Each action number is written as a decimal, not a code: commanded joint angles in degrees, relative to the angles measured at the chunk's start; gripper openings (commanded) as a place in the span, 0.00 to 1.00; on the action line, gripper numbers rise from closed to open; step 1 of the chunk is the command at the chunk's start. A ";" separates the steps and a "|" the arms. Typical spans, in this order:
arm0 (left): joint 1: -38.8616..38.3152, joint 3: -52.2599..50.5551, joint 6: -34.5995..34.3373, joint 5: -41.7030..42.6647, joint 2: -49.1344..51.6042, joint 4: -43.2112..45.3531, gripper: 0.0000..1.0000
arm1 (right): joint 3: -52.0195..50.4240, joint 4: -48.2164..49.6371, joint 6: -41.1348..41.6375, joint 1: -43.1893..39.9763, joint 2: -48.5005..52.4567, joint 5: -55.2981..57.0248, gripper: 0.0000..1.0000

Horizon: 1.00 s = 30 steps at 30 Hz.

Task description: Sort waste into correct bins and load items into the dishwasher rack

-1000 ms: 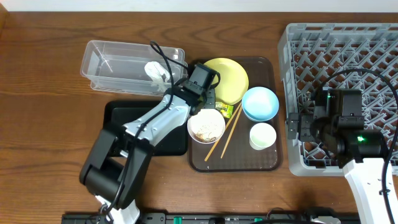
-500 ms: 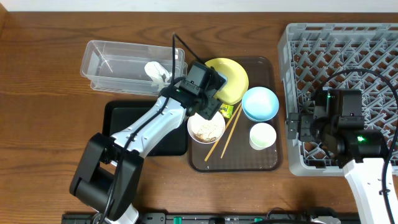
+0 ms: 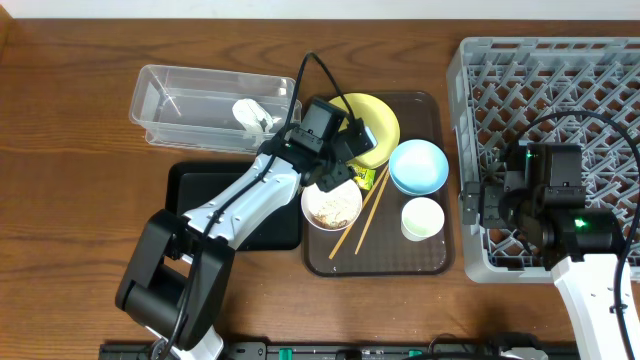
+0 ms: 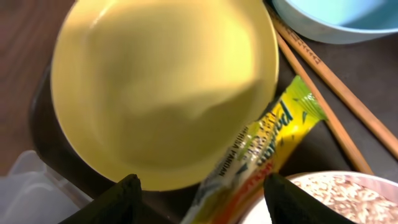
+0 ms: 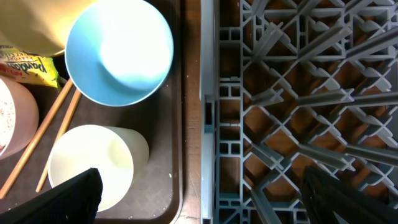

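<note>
My left gripper [image 3: 343,168] [image 4: 205,202] hangs open over the green-and-orange wrapper [image 3: 362,178] [image 4: 268,148], which lies between its fingertips [image 4: 127,194] on the brown tray, untouched. The wrapper rests against the yellow plate [image 3: 372,125] [image 4: 165,87] and the white bowl of rice crumbs [image 3: 332,205] [image 4: 339,199]. The blue bowl [image 3: 418,165] [image 5: 118,50], white cup [image 3: 422,218] [image 5: 93,165] and chopsticks [image 3: 358,218] [image 4: 339,96] lie on the same tray. Crumpled white paper [image 3: 250,115] sits in the clear tub [image 3: 185,100]. My right gripper [image 3: 478,205] [image 5: 202,199] is open and empty, straddling the grey rack's [image 3: 560,100] [image 5: 298,93] left edge.
The brown serving tray [image 3: 432,258] lies between the rack and the black tray [image 3: 200,185], which my left arm partly covers. The clear tub stands behind the black tray. Bare wooden table [image 3: 70,200] stretches to the left.
My left arm has turned its wrist above the wrapper, and its jaws have opened. The right arm has not moved.
</note>
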 commanded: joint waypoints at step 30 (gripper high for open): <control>0.09 0.00 -1.27 -0.68 4.02 -4.68 0.06 | 1.11 -0.24 -0.50 0.24 -0.28 -0.44 0.99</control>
